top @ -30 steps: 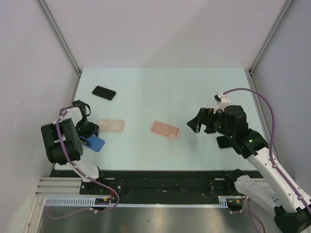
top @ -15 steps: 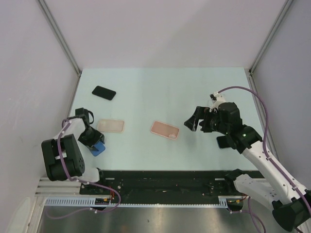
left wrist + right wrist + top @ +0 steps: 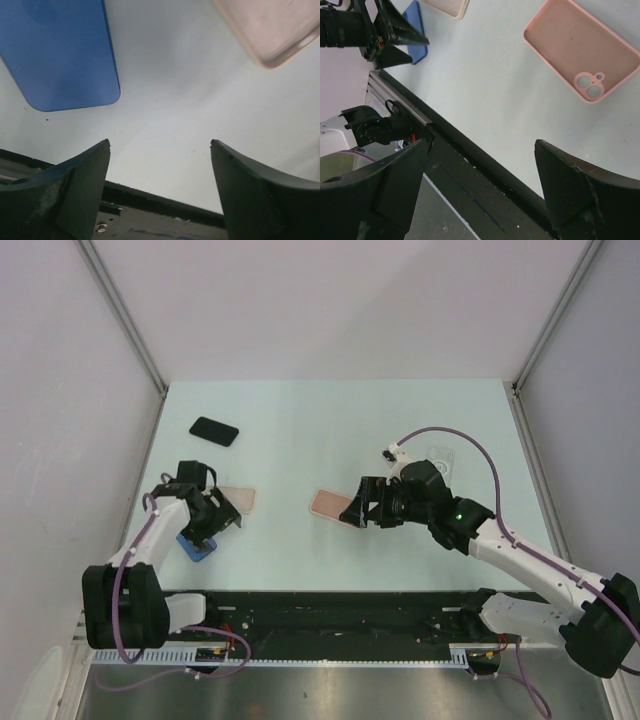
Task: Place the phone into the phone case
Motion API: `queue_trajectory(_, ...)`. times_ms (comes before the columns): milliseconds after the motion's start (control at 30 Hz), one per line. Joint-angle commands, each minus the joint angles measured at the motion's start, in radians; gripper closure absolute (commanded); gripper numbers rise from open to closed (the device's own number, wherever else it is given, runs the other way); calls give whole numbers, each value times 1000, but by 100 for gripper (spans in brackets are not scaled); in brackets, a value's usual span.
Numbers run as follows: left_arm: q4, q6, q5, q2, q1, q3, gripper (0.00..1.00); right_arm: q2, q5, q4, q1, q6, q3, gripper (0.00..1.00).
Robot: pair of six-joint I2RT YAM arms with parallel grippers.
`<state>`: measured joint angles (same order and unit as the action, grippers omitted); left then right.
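A blue phone lies flat near the table's front left edge; in the left wrist view the blue phone fills the upper left. Just right of it, my left gripper is open and empty, low over bare table. A beige case lies just beyond it, with a corner of the beige case showing at upper right. A pink case lies hollow side up at the centre. My right gripper hovers open at its right end; the pink case sits ahead of the right gripper.
A black phone lies at the back left. A faint clear case lies behind the right arm. The table's black front rail runs along the front edge. Grey walls close in on both sides.
My left gripper came off the blue phone and shifted right, leaving it on the table. The right arm swung left, from the right side to the pink case.
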<state>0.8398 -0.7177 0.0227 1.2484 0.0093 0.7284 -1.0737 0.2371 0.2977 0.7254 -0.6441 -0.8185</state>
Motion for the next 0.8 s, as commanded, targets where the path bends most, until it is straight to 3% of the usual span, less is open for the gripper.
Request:
queue_trajectory(0,-11,32,-148,-110,41,95,2,29,-62,-72,42,-32,-5,7)
queue_trajectory(133,-57,127,-114,-129,200,97,0,66,-100,-36,58,-19,-2,6)
queue_trajectory(267,-67,167,-58,-51,322,100,2,95,-113,-37,62,-14,13,5)
queue_trajectory(467,-111,238,-144,98,350,140,3,158,-124,-46,57,1,38,4)
queue_trajectory(767,-169,268,-81,181,368,120,0,198,-90,-34,20,53,44,3)
